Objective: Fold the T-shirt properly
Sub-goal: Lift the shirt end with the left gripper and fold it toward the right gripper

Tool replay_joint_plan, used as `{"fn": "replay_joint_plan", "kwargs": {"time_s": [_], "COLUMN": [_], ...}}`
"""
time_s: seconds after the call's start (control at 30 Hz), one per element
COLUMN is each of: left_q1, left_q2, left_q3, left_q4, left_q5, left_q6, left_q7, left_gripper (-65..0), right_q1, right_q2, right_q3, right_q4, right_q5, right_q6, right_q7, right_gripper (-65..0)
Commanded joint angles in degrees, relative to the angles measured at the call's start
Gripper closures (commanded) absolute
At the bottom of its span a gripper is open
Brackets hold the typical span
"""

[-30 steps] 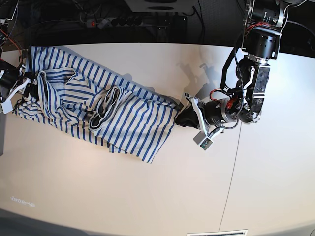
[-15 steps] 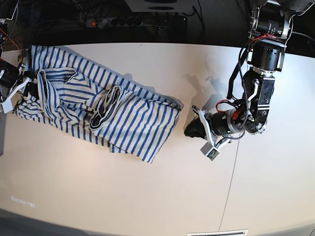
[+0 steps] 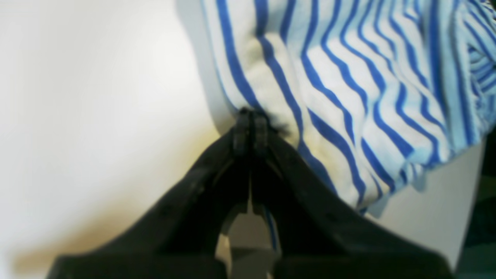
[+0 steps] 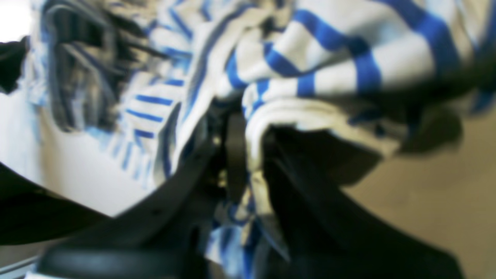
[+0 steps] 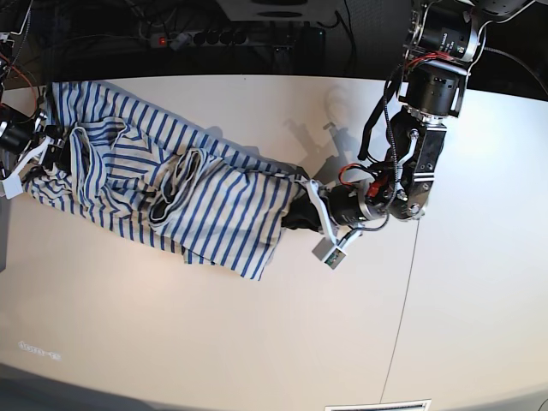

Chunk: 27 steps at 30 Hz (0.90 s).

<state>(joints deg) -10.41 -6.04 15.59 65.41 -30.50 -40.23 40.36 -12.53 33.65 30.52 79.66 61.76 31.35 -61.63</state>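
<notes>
The shirt (image 5: 171, 188) was found bunched and twisted across the table (image 5: 257, 342), stretched between both grippers. The right gripper (image 4: 248, 155) was clamped on a fold at one end, while the left gripper (image 3: 250, 128) was closed at the opposite edge, where any cloth between the tips could not be confirmed. Risk was judged as a slipped hem under tension, or creases locked in by folding over the wad.

The left end effector (image 5: 295, 216) reached low with its jaws pressed together; the right end effector (image 5: 44, 154) sat clamped at the far side.
</notes>
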Motion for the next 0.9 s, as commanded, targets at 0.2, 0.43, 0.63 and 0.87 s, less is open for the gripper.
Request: {"fn": "replay_joint_plan", "kwargs": {"time_s": [0.2,0.43,0.63,0.87], "left_q1": [1.79,4.24,4.57,5.33], "left_q2": [3.69,7.61,8.57,9.55], "left_q3": [4.28,4.98,4.96,5.03], "left_q4": [0.22,0.22,0.22,0.22], "left_q5": [2.08,2.10,1.99,0.39], "left_q6": [0.23,0.23,0.23,0.23], "left_q7": [3.85,4.07,4.52,4.68], "left_gripper": [-1.7,-1.7,-1.7,-1.7], "right_q1": [0.44,0.44,0.44,0.76], "right_q2": [1.57,1.62,2.49,2.71], "right_q3": [0.72,0.72,0.46,-4.04], "right_q4": [4.07,17.29,25.86,26.36], "right_q5": [6.86,6.88,5.29,2.49], "right_q6": [1.97,1.99,1.99,2.05], "right_q7": [-1.99,-2.73,-2.51,-0.70], "right_gripper": [0.0,0.0,0.0,0.0]}}
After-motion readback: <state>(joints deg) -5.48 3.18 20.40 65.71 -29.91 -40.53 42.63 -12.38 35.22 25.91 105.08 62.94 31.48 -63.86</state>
